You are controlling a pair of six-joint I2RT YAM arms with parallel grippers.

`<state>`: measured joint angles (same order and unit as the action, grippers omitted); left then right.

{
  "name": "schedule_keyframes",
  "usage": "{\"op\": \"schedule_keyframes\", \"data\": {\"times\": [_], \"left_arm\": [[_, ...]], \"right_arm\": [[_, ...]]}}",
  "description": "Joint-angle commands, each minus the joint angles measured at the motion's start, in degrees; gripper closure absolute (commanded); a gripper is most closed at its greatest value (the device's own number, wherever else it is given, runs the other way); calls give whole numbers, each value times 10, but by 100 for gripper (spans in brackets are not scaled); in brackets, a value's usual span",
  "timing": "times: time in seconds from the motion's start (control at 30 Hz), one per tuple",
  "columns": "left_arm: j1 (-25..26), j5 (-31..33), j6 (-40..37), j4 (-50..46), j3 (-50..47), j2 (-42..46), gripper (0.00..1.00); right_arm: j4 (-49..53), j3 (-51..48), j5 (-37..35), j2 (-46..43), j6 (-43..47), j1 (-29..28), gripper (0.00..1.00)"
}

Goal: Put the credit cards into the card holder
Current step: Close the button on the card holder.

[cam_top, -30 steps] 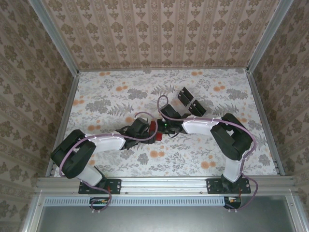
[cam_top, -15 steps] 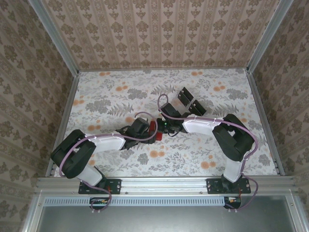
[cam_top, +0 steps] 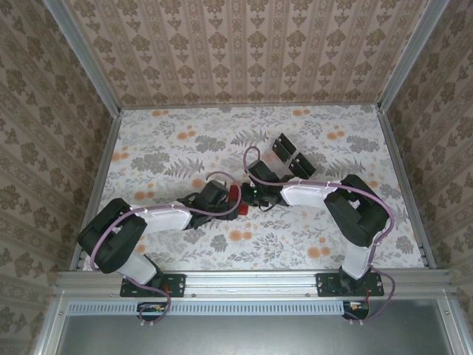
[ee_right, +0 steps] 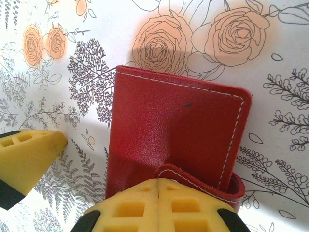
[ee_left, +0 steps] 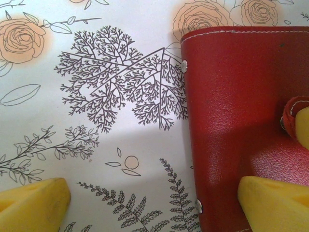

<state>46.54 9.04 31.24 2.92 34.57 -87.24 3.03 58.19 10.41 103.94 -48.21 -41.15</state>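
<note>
Red card holder (ee_right: 174, 125) should be pinned flat by the wide-open left jaws while its closure tab (ee_left: 289, 107) is lifted by the clenched right jaws.

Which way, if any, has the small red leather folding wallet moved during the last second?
No, it has not moved. The wallet lies at the same spot just above the orange rose print on the tablecloth.

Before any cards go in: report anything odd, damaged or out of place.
The card holder lies folded shut, its closure tab curled up against the tips of the shut right gripper. A small dark speck marks its red cover. The credit cards lie apart, farther back.
</note>
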Motion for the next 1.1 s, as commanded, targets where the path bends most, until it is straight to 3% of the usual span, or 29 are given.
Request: {"op": "schedule_keyframes", "data": {"times": [0.0,0.9,1.07], "left_arm": [[9,-79,14,-67,-32,-37,0],[10,-76,18,-70,-35,-28,0],[9,-80,21,-62,-39,-30,0]], "right_arm": [[11,-16,33,7,-3,-10,100],[17,-109,26,46,-13,-35,100],[23,-63,29,22,4,-32,100]]}}
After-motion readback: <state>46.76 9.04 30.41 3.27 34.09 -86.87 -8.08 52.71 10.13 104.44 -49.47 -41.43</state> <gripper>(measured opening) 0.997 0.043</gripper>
